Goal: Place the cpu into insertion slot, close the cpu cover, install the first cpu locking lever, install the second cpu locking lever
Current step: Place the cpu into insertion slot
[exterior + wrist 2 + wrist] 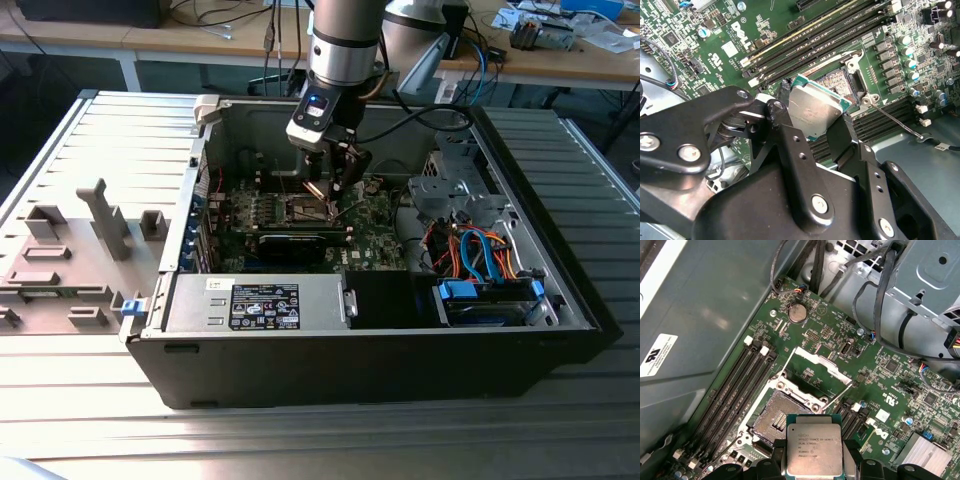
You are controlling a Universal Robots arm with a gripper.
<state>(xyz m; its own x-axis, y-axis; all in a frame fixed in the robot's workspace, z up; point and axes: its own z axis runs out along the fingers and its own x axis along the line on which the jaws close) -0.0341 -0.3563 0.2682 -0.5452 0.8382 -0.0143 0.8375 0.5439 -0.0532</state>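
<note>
Gripper [814, 119] jaws pinch the cpu [814, 449] by two opposite edges, holding it just above and beside the open slot [776, 419]. The cover [822, 367] is swung up clear. Done well, this likely means squaring the chip to the socket rim and lowering it level, never sliding. The arm [345, 40] reaches straight down into the case [400, 365], upper centre of the exterior view.

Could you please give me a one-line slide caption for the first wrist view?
Gripper holds the cpu close to the uncovered insertion slot, with the cpu cover standing open.
</note>
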